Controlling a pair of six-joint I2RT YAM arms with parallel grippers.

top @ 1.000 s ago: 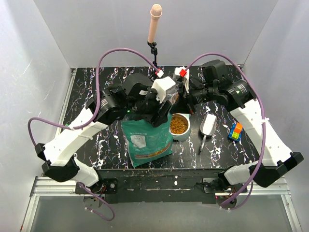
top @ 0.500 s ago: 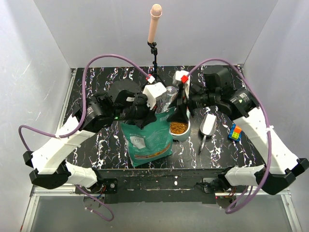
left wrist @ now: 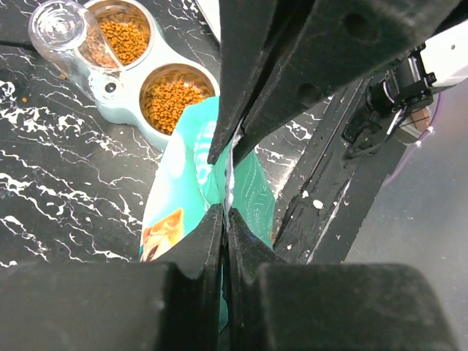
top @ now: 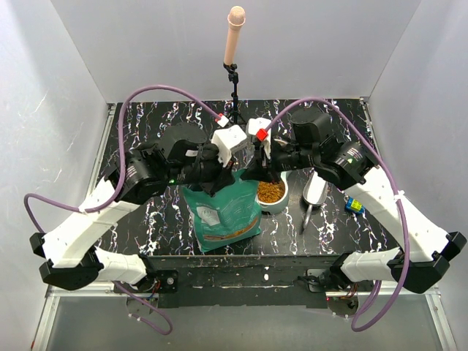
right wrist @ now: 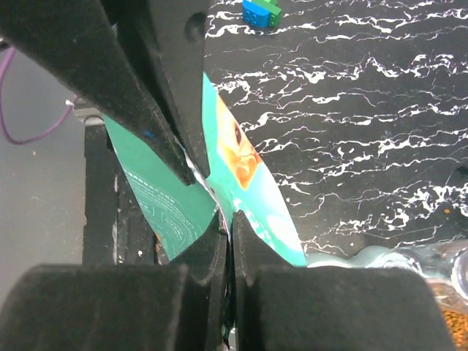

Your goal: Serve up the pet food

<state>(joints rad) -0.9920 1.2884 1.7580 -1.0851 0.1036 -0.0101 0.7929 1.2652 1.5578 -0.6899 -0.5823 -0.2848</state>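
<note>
The teal pet food bag (top: 223, 210) stands near the table's front, left of the pale feeder (top: 276, 205). Brown kibble fills its front bowl (top: 271, 191); in the left wrist view both bowls (left wrist: 172, 99) hold kibble. My left gripper (top: 218, 178) is shut on the bag's top edge (left wrist: 225, 214). My right gripper (top: 256, 172) is shut on the same edge (right wrist: 227, 221), just to its right. Each wrist view shows the other gripper's fingers (left wrist: 245, 110) (right wrist: 172, 95) pinching the bag (right wrist: 259, 194) from the opposite side.
A grey scoop (top: 315, 191) lies right of the feeder. Toy blocks (top: 354, 206) sit at the right, partly behind my right arm; others show in the right wrist view (right wrist: 260, 11). A clear cup rests on the feeder. A stand with a pink tip (top: 235, 36) rises at the back.
Both grippers have shifted left and drawn together over the bag's top. My right gripper has stayed shut.
</note>
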